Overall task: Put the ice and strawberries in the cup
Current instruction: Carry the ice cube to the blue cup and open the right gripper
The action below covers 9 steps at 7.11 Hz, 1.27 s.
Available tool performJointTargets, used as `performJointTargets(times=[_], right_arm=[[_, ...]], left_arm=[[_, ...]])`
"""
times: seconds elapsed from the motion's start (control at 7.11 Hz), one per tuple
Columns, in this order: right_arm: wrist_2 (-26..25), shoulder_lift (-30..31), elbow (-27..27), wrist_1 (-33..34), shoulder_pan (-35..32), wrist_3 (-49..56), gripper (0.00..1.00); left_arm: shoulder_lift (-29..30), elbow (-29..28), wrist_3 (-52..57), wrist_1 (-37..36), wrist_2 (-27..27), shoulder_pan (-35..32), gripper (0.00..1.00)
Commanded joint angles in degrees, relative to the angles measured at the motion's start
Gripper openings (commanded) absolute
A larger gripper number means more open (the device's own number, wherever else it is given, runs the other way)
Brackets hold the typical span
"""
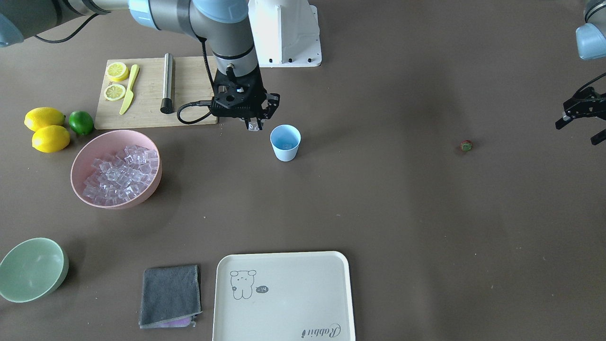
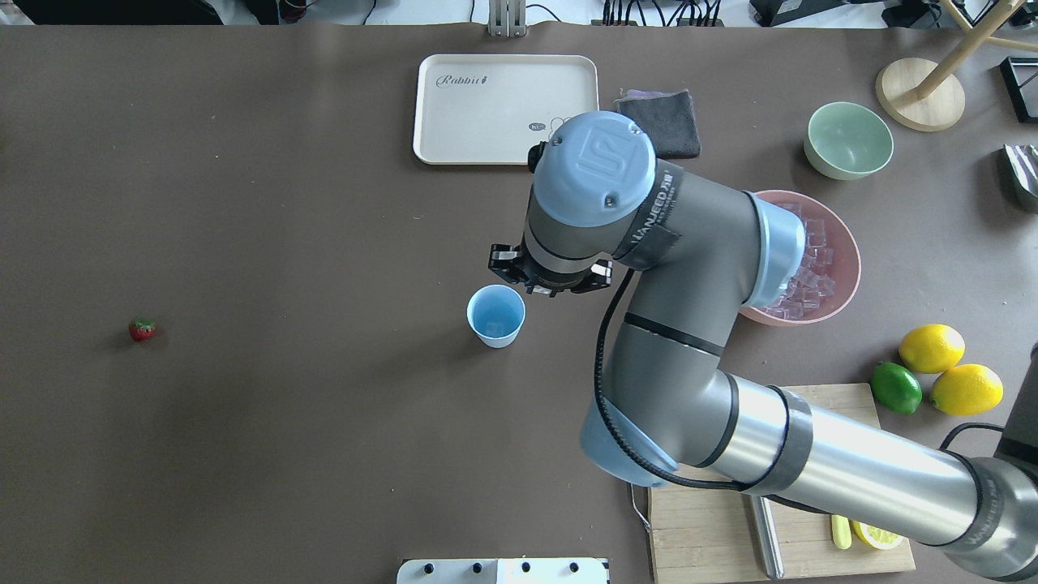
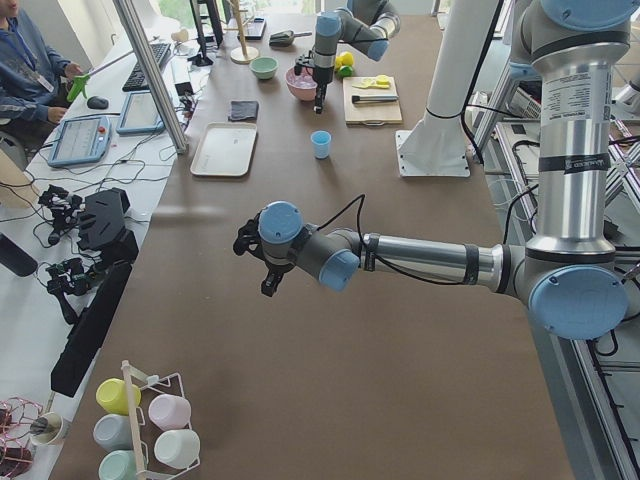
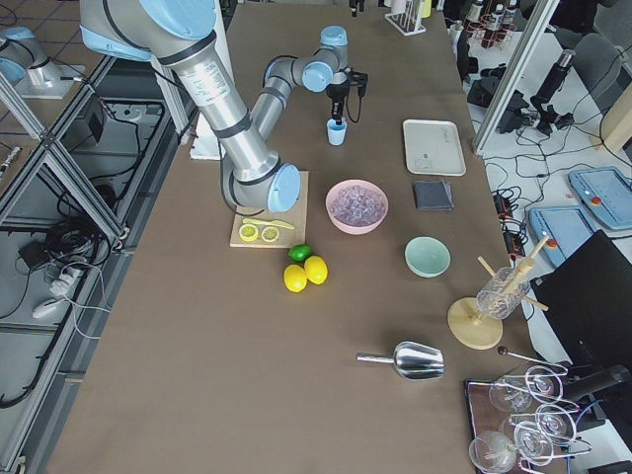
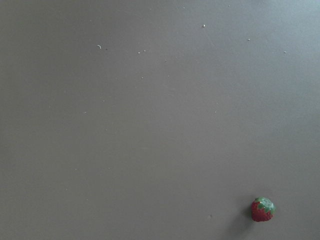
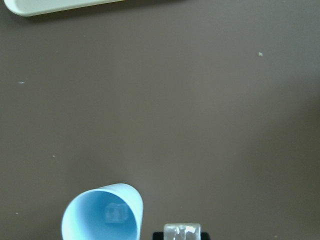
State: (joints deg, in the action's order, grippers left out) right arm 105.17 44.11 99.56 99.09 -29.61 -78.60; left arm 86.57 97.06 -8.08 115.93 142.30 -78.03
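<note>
The light blue cup (image 1: 285, 142) stands upright mid-table; the right wrist view shows one ice cube (image 6: 116, 213) lying inside the cup (image 6: 102, 215). My right gripper (image 1: 254, 125) hangs just beside the cup, on the pink bowl's side, shut on a clear ice cube (image 6: 182, 231). Many more ice cubes (image 1: 120, 175) fill the pink bowl (image 1: 80, 163). The strawberry (image 1: 466, 146) lies alone on the table, far from the cup, and shows in the left wrist view's lower right corner (image 5: 262, 209). My left gripper (image 1: 576, 134) hovers near it, open and holding nothing.
A cutting board (image 1: 151, 90) with lemon slices, a pale yellow knife and a metal rod lies behind the pink bowl. Two lemons (image 1: 45, 128) and a lime (image 1: 81, 121) sit beside it. A pale green bowl (image 1: 31, 270), a grey cloth (image 1: 170, 296) and a cream tray (image 1: 284, 296) line the front edge.
</note>
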Motion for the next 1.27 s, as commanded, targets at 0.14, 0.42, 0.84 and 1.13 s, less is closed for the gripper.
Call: performJointTargets(times=[0.14,0.42,0.84,1.13], right_arm=[[-6.28,-6.32,-7.71,-0.65,4.03,-2.96,0.0],[-6.2,-4.66,-6.92,-0.74,4.04,-0.86,0.0],[-6.46,-1.14,-2.97,-2.41,4.21,-1.55,1.0],[-5.33,2.52,1.05,-2.32,1.95,0.02,1.0]], left_arm=[[0.0,-0.03,-0.18,0.0,0.0,0.07,0.98],[0.18,-0.03,-0.97,0.0,0.0,0.07,0.98],[0.18,0.06,-0.97,0.0,0.08,0.07,0.98],[0.26,0.15,-0.88,0.0,0.08,0.07,0.98]])
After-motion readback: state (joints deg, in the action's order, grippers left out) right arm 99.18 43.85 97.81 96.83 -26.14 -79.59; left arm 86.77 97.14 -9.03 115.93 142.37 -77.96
